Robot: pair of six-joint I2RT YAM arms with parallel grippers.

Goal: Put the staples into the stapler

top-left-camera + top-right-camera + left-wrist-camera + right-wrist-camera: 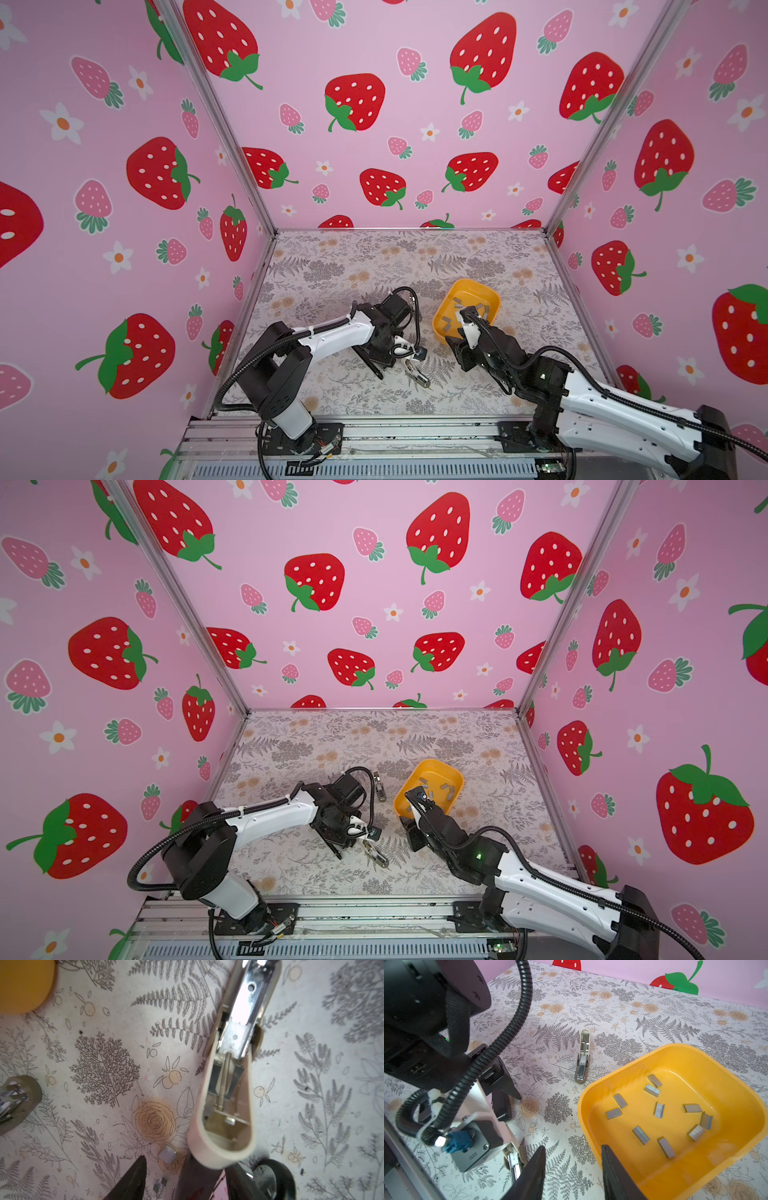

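Left claw (pixel 165 1162) released beside stapler (pixel 228 1068); right claw (pixel 573 1147) released over tray (pixel 726 1088) rim, staples (pixel 659 1109) inside.

the tray (pixel 726 1076) is glossy plastic, the staples (pixel 641 1135) grey metal, the stapler (pixel 247 1007) shiny metal.

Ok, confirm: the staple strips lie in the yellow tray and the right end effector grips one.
Wrong on the grip: the staple strips lie in the yellow tray, but the right end effector is open and empty, as the right wrist view shows.
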